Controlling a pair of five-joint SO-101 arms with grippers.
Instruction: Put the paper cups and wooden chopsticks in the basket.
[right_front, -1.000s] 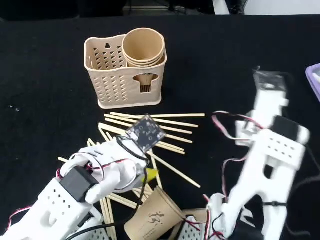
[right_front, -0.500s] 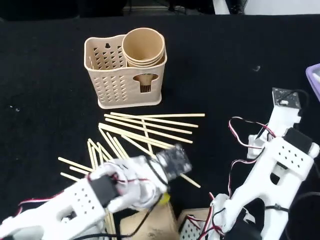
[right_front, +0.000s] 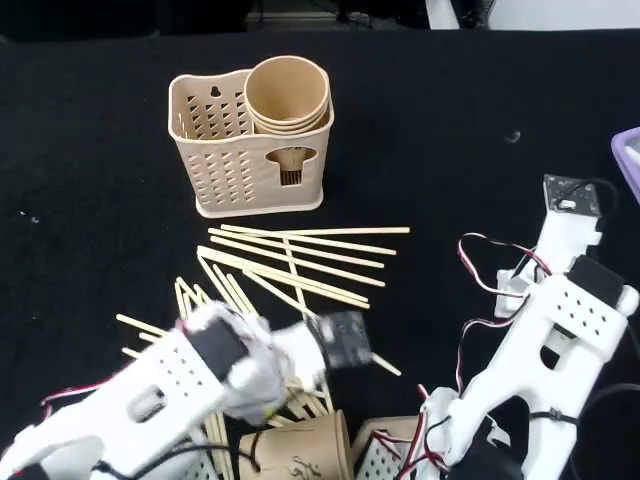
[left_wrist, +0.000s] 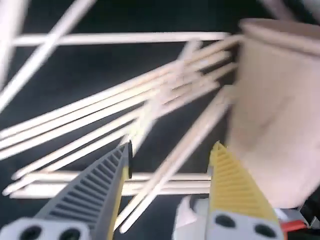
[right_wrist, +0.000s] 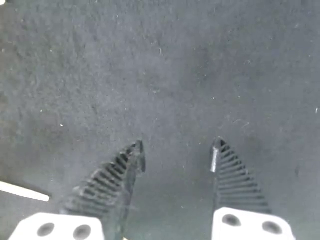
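A beige perforated basket (right_front: 245, 165) stands at the back of the table with stacked paper cups (right_front: 287, 92) in its right compartment. Wooden chopsticks (right_front: 300, 258) lie scattered in front of it. Another paper cup (right_front: 296, 454) lies on its side at the table's front edge. My left arm (right_front: 190, 380) is low over the near chopsticks. Its gripper (left_wrist: 170, 152) is open, with several chopsticks (left_wrist: 100, 107) under and between the fingers and the fallen paper cup (left_wrist: 272, 105) just beside one finger. My right gripper (right_wrist: 177, 150) is open over bare black cloth, holding nothing.
The right arm (right_front: 560, 320) stands at the front right, apart from the chopsticks. A purple object (right_front: 628, 160) shows at the right edge. One chopstick tip (right_wrist: 22, 191) lies near the right gripper. Black cloth (right_front: 470, 110) covers the table.
My left arm has swung down toward the front edge, over the near chopsticks and beside the fallen cup. The right arm pulled back a second ago and has stayed still since.
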